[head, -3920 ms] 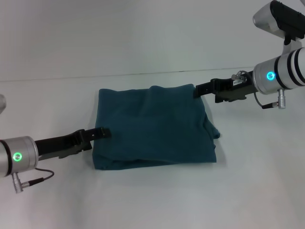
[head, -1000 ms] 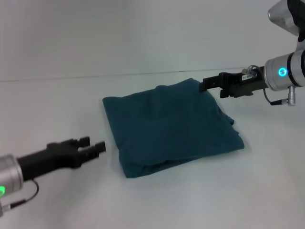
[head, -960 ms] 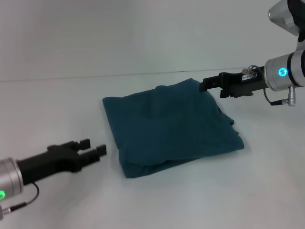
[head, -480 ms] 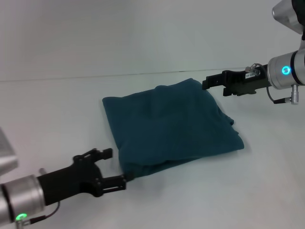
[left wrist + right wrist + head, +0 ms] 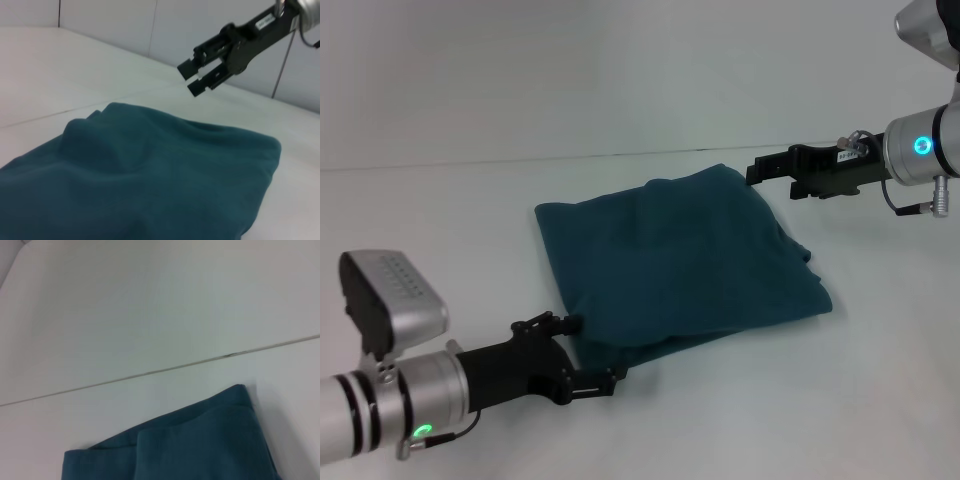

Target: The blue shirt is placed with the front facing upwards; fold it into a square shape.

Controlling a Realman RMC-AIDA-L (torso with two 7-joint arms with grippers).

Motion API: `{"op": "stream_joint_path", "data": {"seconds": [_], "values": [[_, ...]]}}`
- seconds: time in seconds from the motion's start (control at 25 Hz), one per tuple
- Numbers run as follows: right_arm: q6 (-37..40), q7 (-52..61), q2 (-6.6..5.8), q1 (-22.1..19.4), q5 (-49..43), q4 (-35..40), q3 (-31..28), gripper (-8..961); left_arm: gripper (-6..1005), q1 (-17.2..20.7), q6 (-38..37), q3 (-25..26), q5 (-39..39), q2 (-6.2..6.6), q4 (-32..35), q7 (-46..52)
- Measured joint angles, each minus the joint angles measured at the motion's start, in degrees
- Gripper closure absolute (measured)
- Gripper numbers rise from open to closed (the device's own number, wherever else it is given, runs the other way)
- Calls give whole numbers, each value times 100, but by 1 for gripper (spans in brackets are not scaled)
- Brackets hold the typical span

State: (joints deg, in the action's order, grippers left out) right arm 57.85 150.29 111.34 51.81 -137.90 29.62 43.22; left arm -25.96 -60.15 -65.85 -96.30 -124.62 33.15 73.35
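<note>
- Head view: the blue shirt (image 5: 680, 268) lies folded into a rough four-sided bundle in the middle of the white surface (image 5: 470, 220), turned at an angle, with layered edges showing along its near-left side. No lettering or collar shows.
- Head view: the left end effector (image 5: 582, 355) is low at the bundle's near-left corner. Its fingers are spread, one by the cloth edge and one farther toward the near side, and the corner of the fabric sits at or between them; whether they touch it cannot be told.
- Head view: the right end effector (image 5: 754, 170) hangs just beyond the far-right corner of the shirt, raised above the surface, apart from the cloth.
- Left wrist view: the shirt (image 5: 150, 180) fills the lower part, rumpled, with a soft hump in its top layer. Past its far edge the right end effector (image 5: 191, 76) hovers with its two fingers wide apart and nothing between them.
- Right wrist view: only a folded corner of the shirt (image 5: 200, 445) shows on the white surface (image 5: 150, 315), which carries a thin seam line.
</note>
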Motion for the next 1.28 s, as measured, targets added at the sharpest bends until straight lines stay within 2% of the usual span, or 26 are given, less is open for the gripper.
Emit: {"op": "stream_joint_path", "data": {"seconds": [0.32,0.52,0.96,1.16,1.28], "values": [[19,0,-8,-10,0,0,-15,160,51,-140,334,-262,65,0,32,409],[25,0,-8,-16,0,0,-15,162,52,-284,658,-539,-71,26,123,1207],[73,-7,-56,-80,106,0,-15,165,418,-279,940,-822,-284,8,461,1552],[85,-17,-69,-98,139,0,-15,167,664,-266,951,-829,-288,0,504,1552],[89,-18,-69,-110,141,-1,-15,167,740,-266,908,-833,-289,0,506,1552]]}}
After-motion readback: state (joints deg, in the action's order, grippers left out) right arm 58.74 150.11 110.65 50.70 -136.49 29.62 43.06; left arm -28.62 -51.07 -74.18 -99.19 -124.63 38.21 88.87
